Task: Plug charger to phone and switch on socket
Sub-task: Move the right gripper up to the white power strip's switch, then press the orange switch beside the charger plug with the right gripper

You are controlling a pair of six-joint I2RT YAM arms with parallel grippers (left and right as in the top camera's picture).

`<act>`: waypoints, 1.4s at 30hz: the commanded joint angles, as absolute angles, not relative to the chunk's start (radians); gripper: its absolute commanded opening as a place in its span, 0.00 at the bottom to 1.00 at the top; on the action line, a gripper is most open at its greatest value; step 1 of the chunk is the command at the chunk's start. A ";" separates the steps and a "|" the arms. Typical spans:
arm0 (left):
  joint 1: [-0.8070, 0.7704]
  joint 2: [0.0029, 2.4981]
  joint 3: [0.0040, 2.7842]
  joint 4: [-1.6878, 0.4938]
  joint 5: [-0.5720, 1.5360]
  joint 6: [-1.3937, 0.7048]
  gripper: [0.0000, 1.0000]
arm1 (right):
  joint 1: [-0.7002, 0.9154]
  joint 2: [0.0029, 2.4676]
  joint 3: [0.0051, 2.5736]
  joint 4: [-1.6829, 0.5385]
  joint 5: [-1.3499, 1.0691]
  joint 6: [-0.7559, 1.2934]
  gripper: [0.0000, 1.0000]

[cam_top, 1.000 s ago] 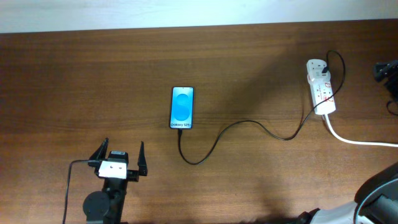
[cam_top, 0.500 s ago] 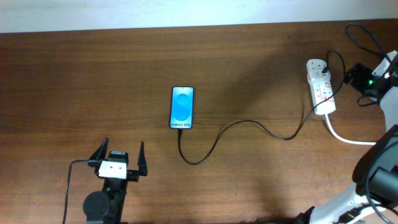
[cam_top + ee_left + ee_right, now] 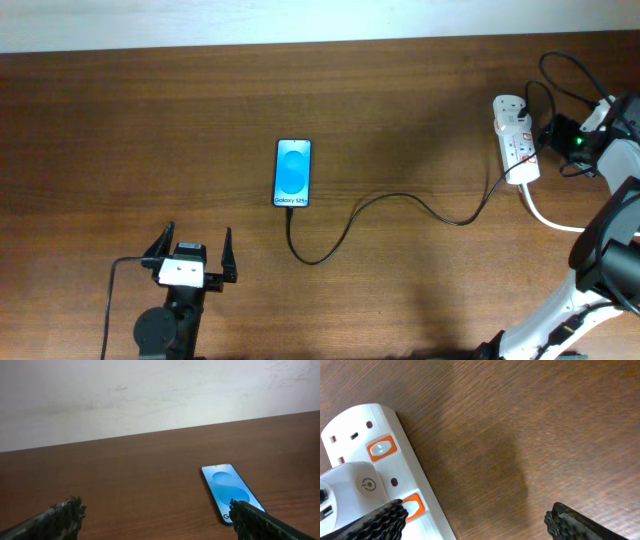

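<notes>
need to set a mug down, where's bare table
Bare wood: left of the phone, beyond the left gripper; also between phone and socket, past the charger. Crowded: around the socket, where the right gripper and white cord sit.

Left claw [image 3: 196, 238] is black with a white wrist block.

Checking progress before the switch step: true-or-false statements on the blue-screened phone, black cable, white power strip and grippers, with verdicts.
The slim blue-screened phone lies screen up on the wooden table. True.
The thin black cable stops short of the phone. False: it reaches the phone's bottom edge.
The left gripper grips the phone. False: it is open and apart from it.
The right gripper is open beside the white power strip. True.
</notes>
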State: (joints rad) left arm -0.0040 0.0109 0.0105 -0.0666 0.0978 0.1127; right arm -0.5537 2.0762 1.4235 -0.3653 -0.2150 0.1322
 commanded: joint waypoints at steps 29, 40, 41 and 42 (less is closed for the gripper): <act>0.001 0.005 0.009 -0.073 0.097 0.129 0.99 | -0.475 2.140 1.430 -0.429 -0.223 0.192 0.94; 0.001 0.005 0.009 -0.073 0.097 0.129 0.99 | -0.471 2.173 1.430 -0.484 -0.202 0.222 0.94; 0.001 0.005 0.009 -0.073 0.097 0.129 0.99 | -0.471 2.173 1.430 -0.487 -0.202 0.222 0.94; 0.001 0.005 0.009 -0.073 0.097 0.129 0.99 | -0.471 2.173 1.430 -0.491 -0.202 0.222 0.94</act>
